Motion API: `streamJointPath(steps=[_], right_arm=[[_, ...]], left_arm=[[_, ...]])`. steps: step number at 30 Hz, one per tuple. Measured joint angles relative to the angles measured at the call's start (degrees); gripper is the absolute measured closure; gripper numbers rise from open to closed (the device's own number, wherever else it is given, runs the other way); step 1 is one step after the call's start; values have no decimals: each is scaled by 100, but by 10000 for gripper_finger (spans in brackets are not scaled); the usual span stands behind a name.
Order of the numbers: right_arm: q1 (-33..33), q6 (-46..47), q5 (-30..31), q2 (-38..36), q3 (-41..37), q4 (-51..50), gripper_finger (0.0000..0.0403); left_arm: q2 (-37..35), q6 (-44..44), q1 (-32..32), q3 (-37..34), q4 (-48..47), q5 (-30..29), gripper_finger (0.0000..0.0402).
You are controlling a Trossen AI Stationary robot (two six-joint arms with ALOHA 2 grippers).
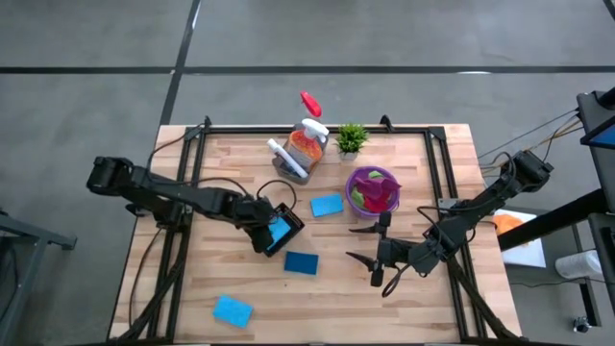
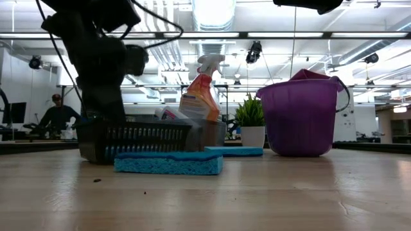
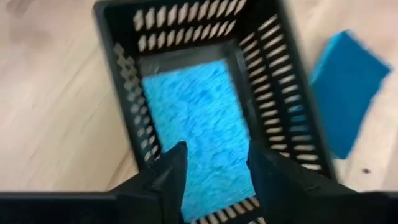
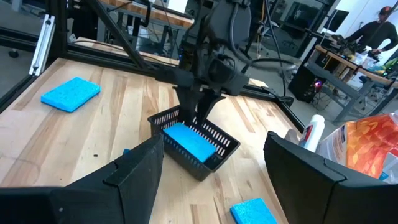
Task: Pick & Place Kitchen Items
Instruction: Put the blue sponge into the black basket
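Directly below the left tool (image 3: 211, 163), a blue sponge (image 3: 198, 121) lying flat on the floor of a black slotted basket (image 1: 285, 231), with further sponges loose on the desk beside the basket (image 1: 326, 205), just in front of it (image 1: 301, 262) and near the front-left corner (image 1: 233, 310). A pale wooden desk (image 1: 413, 308) framed by black rails, bearing also an orange spray bottle (image 1: 307, 141), a small potted plant (image 1: 351, 140) and a purple bucket (image 1: 372, 188) of cloths, with a workshop and a seated person (image 2: 56, 115) beyond. Left tool parted just above the sponge, gripping nothing; right tool (image 1: 367, 244) partly open and empty, high over the desk in front of the bucket.
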Motion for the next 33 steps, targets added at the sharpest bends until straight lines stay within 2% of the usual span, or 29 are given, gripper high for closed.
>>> streamJointPath(steps=[5, 18, 27, 33], right_arm=[[0, 1, -2, 2, 0, -11, 130], [-109, 77, -80, 417, 0, 31, 131], [-777, 199, -807, 1447, 419, -196, 131], [-1182, 310, -2033, 2187, 896, -593, 131]], left_arm=[[-215, 455, -50, 0, 284, -2, 212], [-693, 2261, -380, 0, 1542, 2, 210], [-714, 3629, -601, -80, 3155, -591, 210], [-714, 4126, -599, -613, 4406, -619, 210]])
